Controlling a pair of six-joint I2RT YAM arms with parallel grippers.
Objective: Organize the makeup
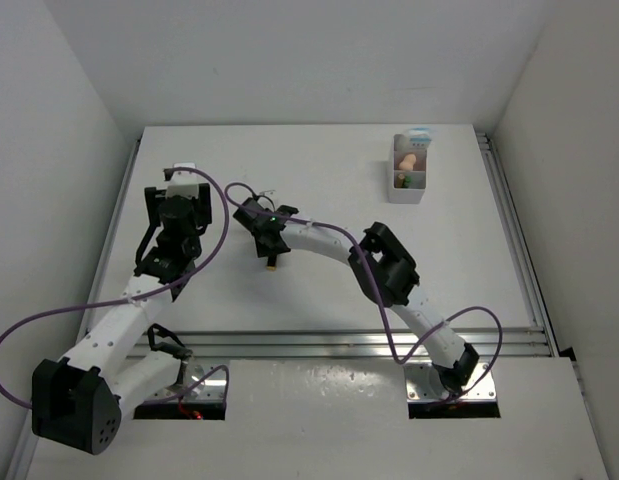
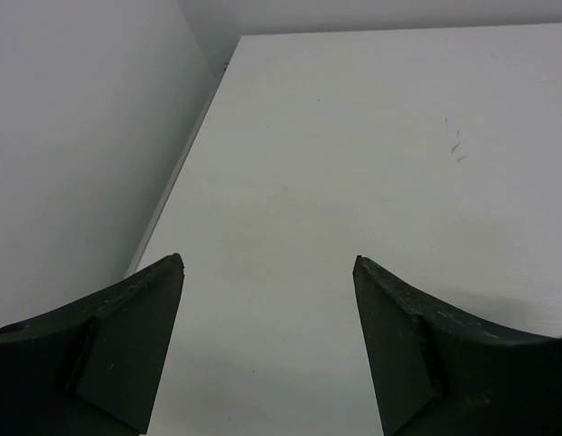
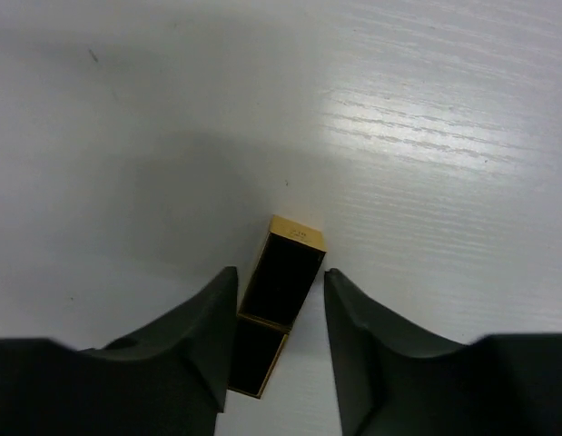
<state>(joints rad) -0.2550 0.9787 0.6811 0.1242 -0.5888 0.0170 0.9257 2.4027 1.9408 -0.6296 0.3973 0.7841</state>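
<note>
A black lipstick tube with gold edges [image 3: 279,291] lies flat on the white table. My right gripper [image 3: 281,272] is lowered over it, one finger on each side. The left finger is against the tube, while a narrow gap shows at the right finger, so the jaws stand open around it. From above, the right gripper [image 1: 268,250] is at the table's middle and the tube's gold end [image 1: 276,266] pokes out below it. My left gripper [image 2: 269,263] hangs open over bare table at the left [image 1: 181,180], holding nothing. A peach sponge [image 1: 410,160], a white-blue packet [image 1: 419,134] and a green item [image 1: 402,181] sit in the tray.
The white tray [image 1: 392,190] stands at the far right of the table. Purple cables loop from both arms. A metal rail [image 1: 339,343] runs along the near edge. White walls close in the table on the left, back and right.
</note>
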